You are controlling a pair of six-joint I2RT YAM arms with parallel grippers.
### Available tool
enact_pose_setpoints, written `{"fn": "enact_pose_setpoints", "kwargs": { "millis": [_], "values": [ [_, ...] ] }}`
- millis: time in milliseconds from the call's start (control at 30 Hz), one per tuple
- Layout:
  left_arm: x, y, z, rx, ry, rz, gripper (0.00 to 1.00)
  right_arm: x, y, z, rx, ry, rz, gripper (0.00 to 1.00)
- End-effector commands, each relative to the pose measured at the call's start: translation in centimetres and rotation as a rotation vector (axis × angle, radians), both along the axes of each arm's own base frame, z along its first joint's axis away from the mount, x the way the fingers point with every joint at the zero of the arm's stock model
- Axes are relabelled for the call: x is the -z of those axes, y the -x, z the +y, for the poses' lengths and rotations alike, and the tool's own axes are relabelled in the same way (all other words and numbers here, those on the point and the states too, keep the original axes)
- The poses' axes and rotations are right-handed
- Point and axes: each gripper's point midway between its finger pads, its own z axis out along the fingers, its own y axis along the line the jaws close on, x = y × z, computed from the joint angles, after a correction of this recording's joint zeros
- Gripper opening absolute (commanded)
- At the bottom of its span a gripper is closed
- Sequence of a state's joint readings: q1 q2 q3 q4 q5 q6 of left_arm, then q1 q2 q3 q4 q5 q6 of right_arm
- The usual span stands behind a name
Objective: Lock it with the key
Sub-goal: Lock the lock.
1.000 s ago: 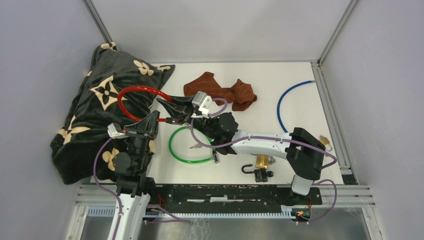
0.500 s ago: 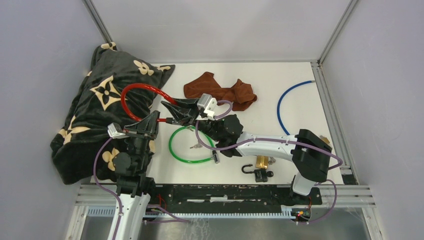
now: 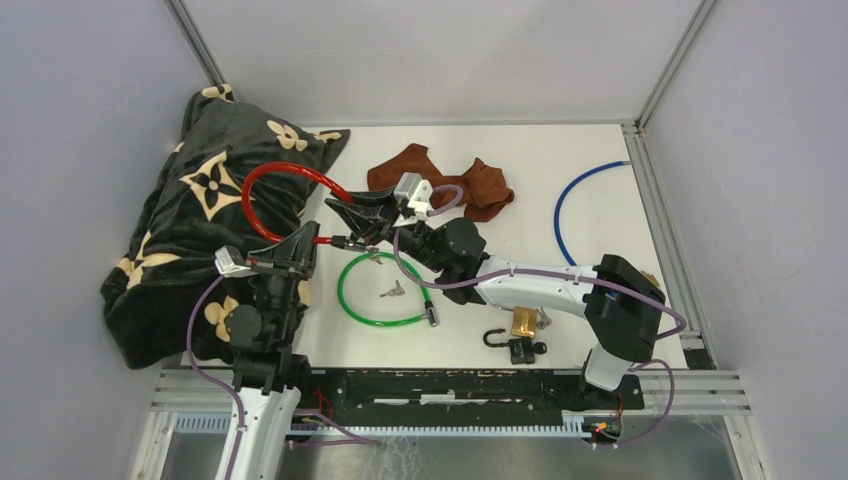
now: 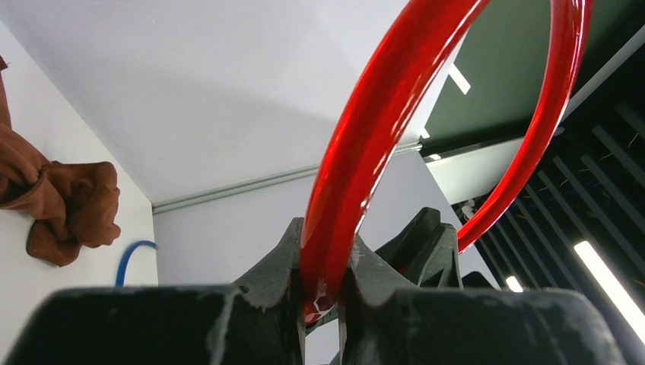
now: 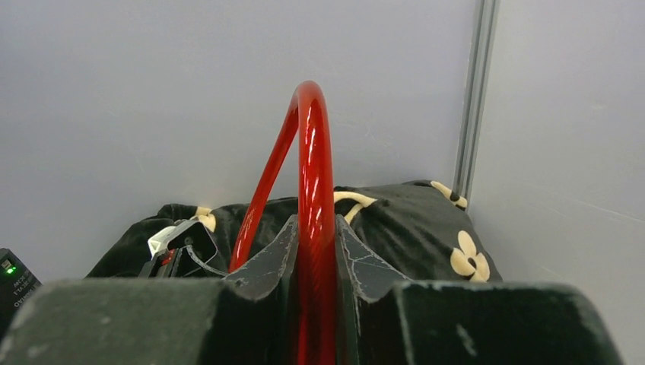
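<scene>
Red glossy cable lock [image 3: 290, 171] is hanging above the white table [image 3: 520, 150], gripped by 2 grippers. Its loop is arching over the edge of the black plush cushion with cream flower shapes [image 3: 190, 230] at the left side. The left gripper [image 3: 305, 242] is clenching the red tube [image 4: 357, 152], its dark fingers [image 4: 274, 266] pressing on it from both sides. The right gripper [image 3: 345, 225] is reaching across from the right and is likewise squeezing the tube [image 5: 312, 190] between its fingers [image 5: 266, 258]. The 2 grippers are sitting just beside each other.

Small metal keys [image 3: 392, 292] are lying on the table inside a green cable loop [image 3: 350, 295], below the right gripper. A crumpled brown cloth [image 3: 445, 180] is lying behind the arm, and a curved blue cable [image 3: 570, 200] is resting towards the right edge. A brass padlock [image 3: 522, 322] and a black padlock [image 3: 518, 348] are sitting near the front edge.
</scene>
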State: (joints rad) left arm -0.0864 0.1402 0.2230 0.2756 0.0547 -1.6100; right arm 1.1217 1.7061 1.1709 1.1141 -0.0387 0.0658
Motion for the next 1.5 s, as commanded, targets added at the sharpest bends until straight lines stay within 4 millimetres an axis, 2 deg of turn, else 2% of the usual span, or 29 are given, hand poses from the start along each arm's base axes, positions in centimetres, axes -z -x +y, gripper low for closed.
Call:
{"fn": "enact_pose_setpoints", "kwargs": {
  "millis": [0, 133, 267, 467, 567, 633, 733, 833, 967, 1200, 1333, 1467],
  "values": [
    [-4.6, 1.7, 1.6, -0.057, 0.076, -0.146, 0.02, -0.3, 1.4, 1.5, -0.109, 0.037, 0.013, 0.22],
    [-4.5, 1.6, 1.6, -0.059, 0.077, -0.139, 0.02, 0.5, 1.7, 2.5, -0.148, 0.063, 0.019, 0.25],
    [-4.3, 1.6, 1.7, -0.065, 0.073, -0.135, 0.02, 1.1, 1.9, 2.3, -0.153, 0.073, 0.026, 0.36],
    [-3.8, 1.5, 1.7, -0.101, -0.005, -0.15, 0.02, -0.4, 1.7, 0.8, -0.102, 0.093, 0.003, 0.36],
    [-3.4, 1.3, 1.9, -0.13, -0.04, -0.148, 0.02, -0.5, 1.8, 0.3, -0.086, 0.12, -0.02, 0.42],
    [-3.6, 1.5, 1.9, -0.15, -0.075, -0.177, 0.02, -0.4, 1.8, 0.1, -0.076, 0.144, -0.031, 0.47],
    [-5.0, 2.5, 2.0, -0.194, -0.147, -0.27, 0.02, -0.4, 1.8, -0.2, -0.075, 0.164, -0.044, 0.52],
    [-6.1, 3.4, 1.8, -0.236, -0.232, -0.359, 0.02, -0.6, 2.7, 0.2, -0.127, 0.183, -0.067, 0.52],
    [-6.7, 4.2, 1.4, -0.262, -0.319, -0.425, 0.02, -1.1, 3.9, 0.6, -0.184, 0.213, -0.132, 0.46],
    [-8.0, 5.8, 0.6, -0.329, -0.494, -0.568, 0.02, -1.5, 5.2, 0.3, -0.237, 0.26, -0.184, 0.42],
    [-8.9, 6.9, 0.1, -0.362, -0.575, -0.649, 0.02, -1.2, 5.5, 0.0, -0.238, 0.302, -0.206, 0.47],
    [-10.1, 8.8, -0.9, -0.389, -0.678, -0.779, 0.02, -1.1, 5.8, -0.2, -0.251, 0.314, -0.218, 0.48]
  ]
}}
